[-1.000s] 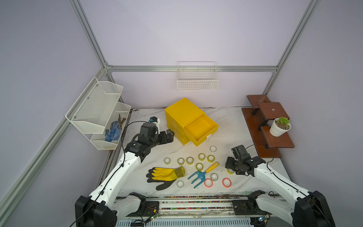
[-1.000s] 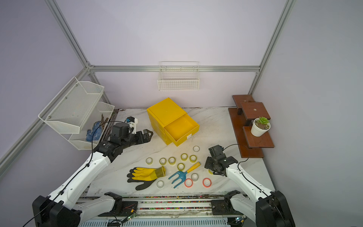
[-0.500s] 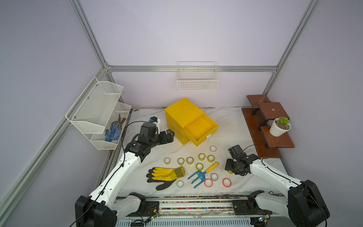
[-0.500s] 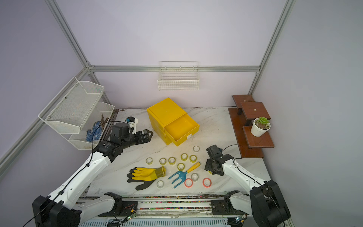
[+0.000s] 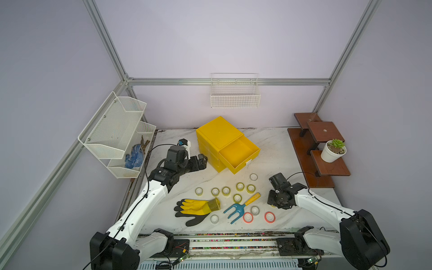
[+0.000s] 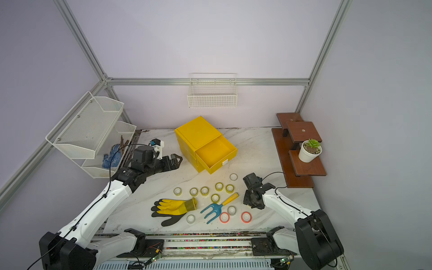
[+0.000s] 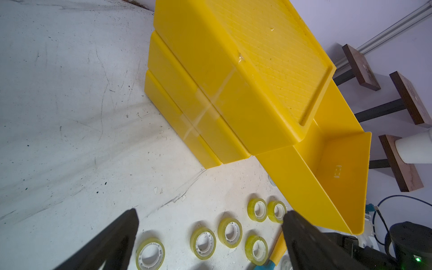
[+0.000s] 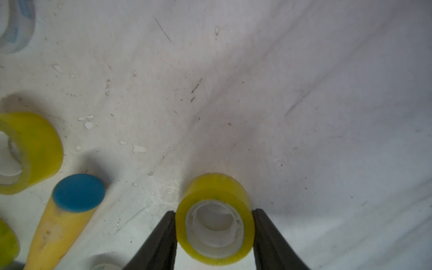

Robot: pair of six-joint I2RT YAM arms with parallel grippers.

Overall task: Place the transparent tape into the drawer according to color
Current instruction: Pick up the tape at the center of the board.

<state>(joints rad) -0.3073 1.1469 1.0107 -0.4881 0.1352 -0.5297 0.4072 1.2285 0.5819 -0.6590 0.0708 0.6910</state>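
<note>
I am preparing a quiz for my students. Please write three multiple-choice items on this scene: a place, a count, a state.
1. Where does the small green plant in its white pot stand?
A) brown wooden stepped shelf
B) white wire basket
C) white mesh rack

2. How many red-orange see-through tape rolls lie on the white marble table?
A) one
B) two
C) four

3. The top drawer of the yellow plastic cabinet is:
A) shut
B) pulled open
C) taken out

Key: 1 A, the pot sits on a shelf step; 2 B, both lie near the front edge; 3 B, its inside shows in both top views.
</note>
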